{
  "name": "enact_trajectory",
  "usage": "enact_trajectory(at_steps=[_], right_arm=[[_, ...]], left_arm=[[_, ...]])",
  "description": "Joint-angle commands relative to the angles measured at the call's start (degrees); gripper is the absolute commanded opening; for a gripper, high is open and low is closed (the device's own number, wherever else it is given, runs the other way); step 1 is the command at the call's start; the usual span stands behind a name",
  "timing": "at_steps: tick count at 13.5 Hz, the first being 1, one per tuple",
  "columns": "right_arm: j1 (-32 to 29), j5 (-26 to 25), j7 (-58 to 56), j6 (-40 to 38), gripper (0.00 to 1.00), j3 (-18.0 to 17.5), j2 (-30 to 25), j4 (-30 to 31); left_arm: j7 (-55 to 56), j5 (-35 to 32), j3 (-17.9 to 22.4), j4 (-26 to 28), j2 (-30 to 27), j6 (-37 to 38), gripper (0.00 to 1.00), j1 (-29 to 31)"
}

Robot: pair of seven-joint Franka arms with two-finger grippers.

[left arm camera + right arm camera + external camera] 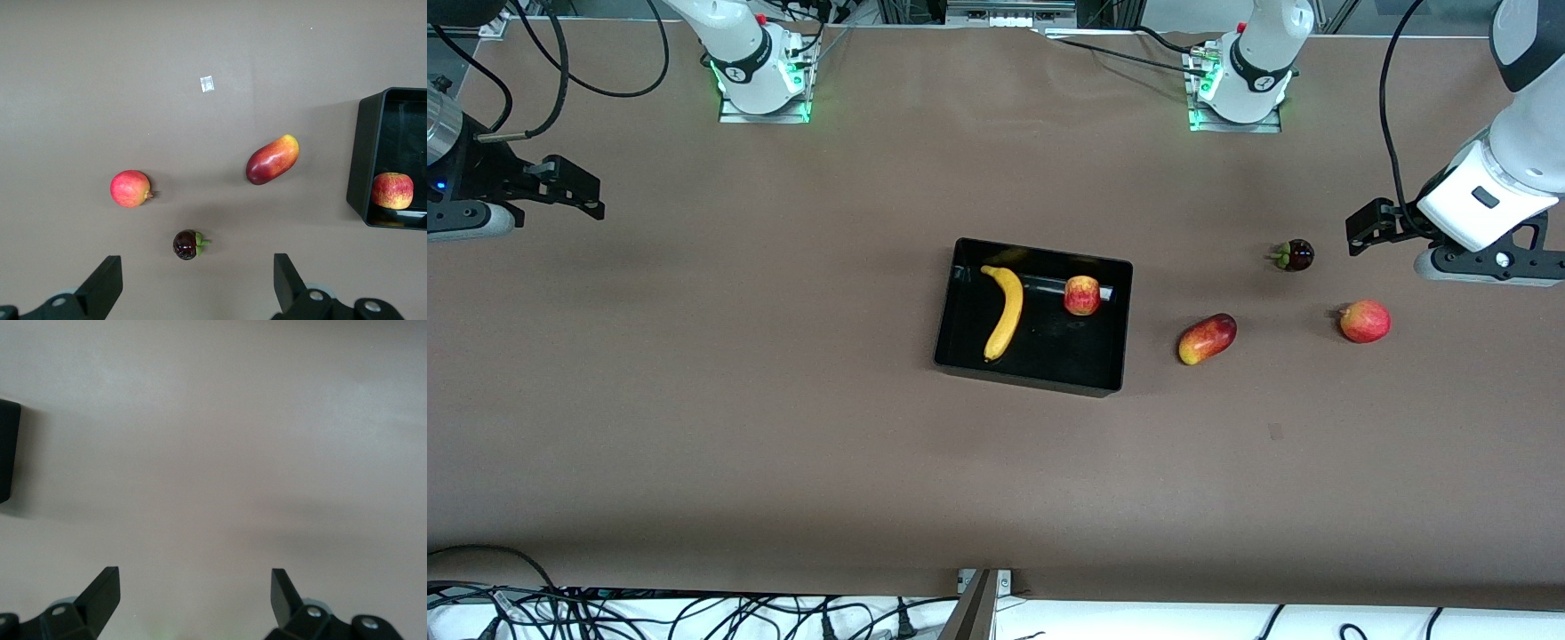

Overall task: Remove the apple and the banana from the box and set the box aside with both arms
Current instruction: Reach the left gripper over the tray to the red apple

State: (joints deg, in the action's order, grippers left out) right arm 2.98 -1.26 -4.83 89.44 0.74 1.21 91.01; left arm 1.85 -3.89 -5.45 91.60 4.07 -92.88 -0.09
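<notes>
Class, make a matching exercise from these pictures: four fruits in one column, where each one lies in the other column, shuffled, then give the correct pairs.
1. long curved yellow banana
2. elongated red-and-yellow mango
3. small dark purple mangosteen
4. round red-and-yellow apple

A. on the table, beside the shallow glossy black plastic box
B. in the box, toward the right arm's end
C. in the box, toward the left arm's end
D. on the table, farthest from the front camera

Pairs: 1-B, 2-A, 3-D, 4-C

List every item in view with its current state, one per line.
box: upright on the table, holding two fruits.
banana: lying in the box.
apple: in the box.
mango: lying on the table.
pomegranate: on the table.
mangosteen: on the table.
left gripper: open, empty.
right gripper: open, empty.
</notes>
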Motion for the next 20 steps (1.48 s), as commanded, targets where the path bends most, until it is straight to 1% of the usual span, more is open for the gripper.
enact_trajectory(at_steps=[1, 9, 12, 13, 15, 18, 19, 20], right_arm=[[-0.87, -0.85, 0.35, -0.23, 1.0, -0.83, 0.46, -1.1], [-0.87, -0.85, 0.35, -0.23, 1.0, -0.83, 0.46, -1.1], [-0.87, -0.93, 0.35, -0.23, 1.0, -0.83, 0.46, -1.1], [-0.87, -0.85, 0.35, -0.23, 1.0, -0.83, 0.46, -1.1], [-0.87, -0.93, 0.35, -0.23, 1.0, -0.83, 0.38, -1.1], [-0.87, -0.93, 0.35, -0.23, 1.0, -0.83, 0.46, -1.1], [-0.87, -0.93, 0.26, -0.23, 1.0, -0.83, 0.46, -1.1], [-0.87, -0.93, 0.35, -0.23, 1.0, -0.83, 0.46, -1.1]], left_arm=[[-0.35, 1.34, 0.0, -1.86, 0.68, 1.47, 1.0, 0.0], [-0.26, 1.43, -0.62, -1.95, 0.68, 2.61, 1.0, 0.0], [-0.18, 1.52, -2.55, -1.95, 0.59, 4.1, 1.0, 0.0], [-0.18, 1.69, -3.42, -1.86, 0.59, 5.33, 1.0, 0.0], [-0.18, 1.69, -6.23, -1.86, 0.33, 10.67, 1.0, 0.09], [0.09, 1.6, -12.99, -1.17, 0.5, 19.9, 1.0, 0.09], [0.09, 1.34, -15.1, -0.12, 1.63, 19.84, 1.0, 0.0], [0.44, 0.91, -16.51, -0.28, 4.86, 18.28, 1.0, 0.0]])
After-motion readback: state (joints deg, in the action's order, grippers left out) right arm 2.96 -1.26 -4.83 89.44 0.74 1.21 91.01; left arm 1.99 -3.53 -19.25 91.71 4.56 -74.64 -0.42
